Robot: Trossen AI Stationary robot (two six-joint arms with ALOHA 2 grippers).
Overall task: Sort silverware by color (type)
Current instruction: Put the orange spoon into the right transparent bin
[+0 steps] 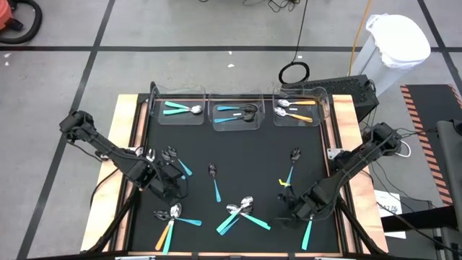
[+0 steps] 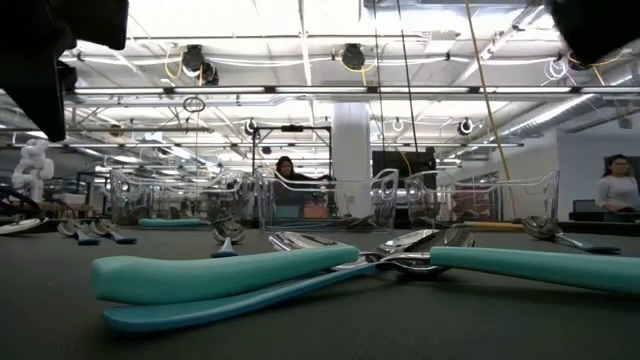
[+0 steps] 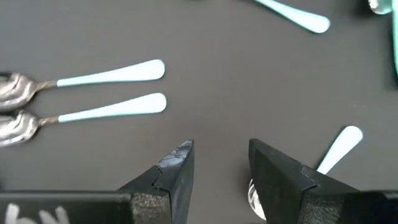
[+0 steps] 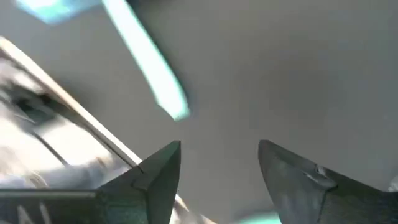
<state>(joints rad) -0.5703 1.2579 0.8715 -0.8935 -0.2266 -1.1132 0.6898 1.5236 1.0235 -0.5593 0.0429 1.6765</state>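
At the near edge of the black tabletop (image 1: 238,155), a teal-handled spoon (image 1: 308,231) lies just beside the right gripper (image 1: 297,211), whose fingers (image 4: 155,171) stand apart with nothing between them. Left of it sits a cluster of teal and blue spoons (image 1: 242,214), their metal heads overlapping; in the low view the same teal handles (image 2: 225,275) fill the foreground. At the near left, an orange-handled spoon (image 1: 164,232) and a teal one (image 1: 180,221) cross beside each other.

The left gripper (image 1: 173,189) hovers low over the left side, its fingers (image 3: 177,171) open and empty. Its wrist view shows two light blue spoons (image 3: 93,90) lying parallel and a further pale handle (image 3: 339,148) just beside one finger. A lone blue-handled spoon (image 1: 214,182) lies mid-table, and another (image 1: 291,167) toward the right.

Along the far edge stand three clear bins: the left bin (image 1: 178,110) holds teal spoons, the middle bin (image 1: 235,114) blue ones, the right bin (image 1: 297,110) orange ones
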